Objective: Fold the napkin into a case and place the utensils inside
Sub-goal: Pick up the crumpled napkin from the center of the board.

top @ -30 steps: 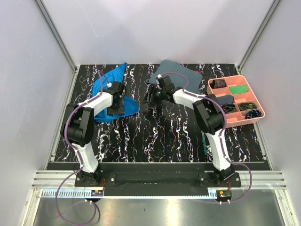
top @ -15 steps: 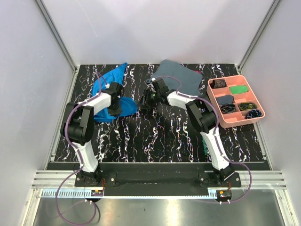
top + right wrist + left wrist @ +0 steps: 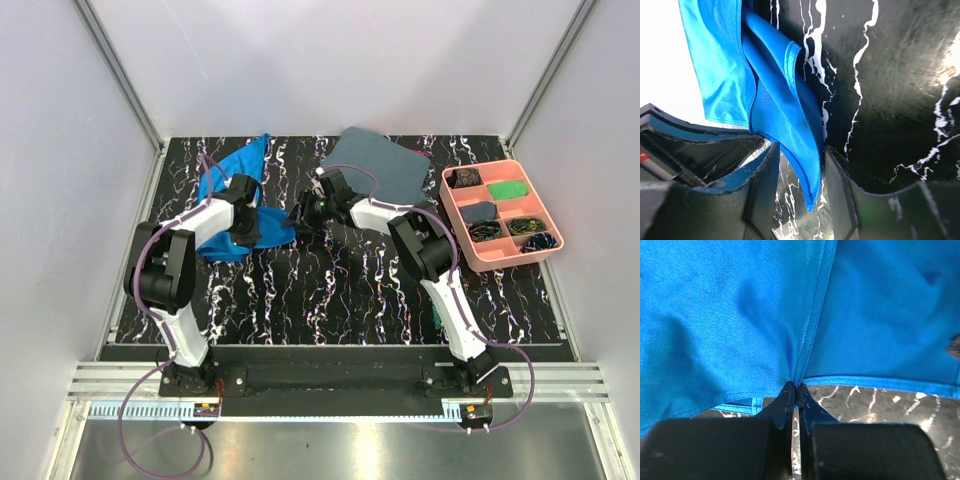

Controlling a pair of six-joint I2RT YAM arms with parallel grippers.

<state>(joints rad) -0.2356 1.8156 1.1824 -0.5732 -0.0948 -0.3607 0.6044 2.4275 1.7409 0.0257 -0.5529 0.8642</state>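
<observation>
- Top view: no writing can be made out.
- One napkin (image 3: pixel 226 180) lies crumpled at the left rear of the marbled black table (image 3: pixel 330 290).
- One dull grey cloth (image 3: pixel 378 165) lies at the rear centre. One pink tray (image 3: pixel 503 262) with several filled compartments sits at the right.
- The left gripper (image 3: pixel 250 226) is down on the napkin's near part. The right gripper (image 3: pixel 294 219) reaches across to the napkin's right edge. The two grippers are close but apart.
- The black wrists hide the cloth beneath them.
- Left wrist view: the napkin (image 3: pixel 740 315) fills the upper frame, its hem running across above a strip of table (image 3: pixel 880 400).
- The left gripper (image 3: pixel 793 389) has its fingers (image 3: pixel 782 402) pressed together on the hem, with a crease running into the tips.
- Right wrist view: a small red mark at the left edge is too small to read.
- One folded corner of the napkin (image 3: pixel 775 100) hangs between the fingers (image 3: pixel 762 190) of the right gripper (image 3: pixel 801 170). They stand partly apart, with gaps beside the cloth.
</observation>
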